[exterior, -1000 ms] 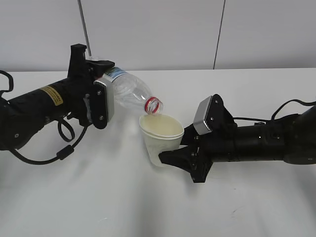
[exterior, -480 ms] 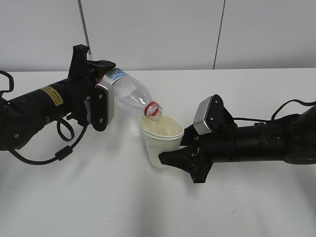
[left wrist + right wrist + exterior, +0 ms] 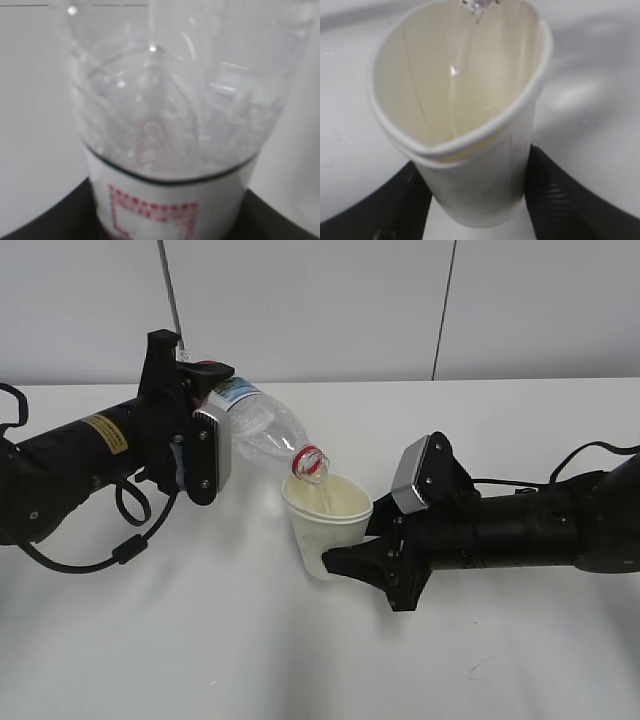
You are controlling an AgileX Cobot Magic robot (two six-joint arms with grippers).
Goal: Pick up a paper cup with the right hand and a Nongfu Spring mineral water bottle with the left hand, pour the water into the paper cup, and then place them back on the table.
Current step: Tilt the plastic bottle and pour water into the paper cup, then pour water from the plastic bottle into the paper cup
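Above the white table [image 3: 300,660], the left hand [image 3: 195,435] is squeezing the tipped bottle [image 3: 262,430], and water [image 3: 455,100] is running into the cup [image 3: 325,520], which the right hand [image 3: 345,562] is pinching.

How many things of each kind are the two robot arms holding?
Clear plastic bottles with a red neck ring: 1
White tapered paper cups: 1
Total: 2

Bottle [image 3: 262,428] mouth just above cup [image 3: 326,523], left of right end effector [image 3: 345,562].
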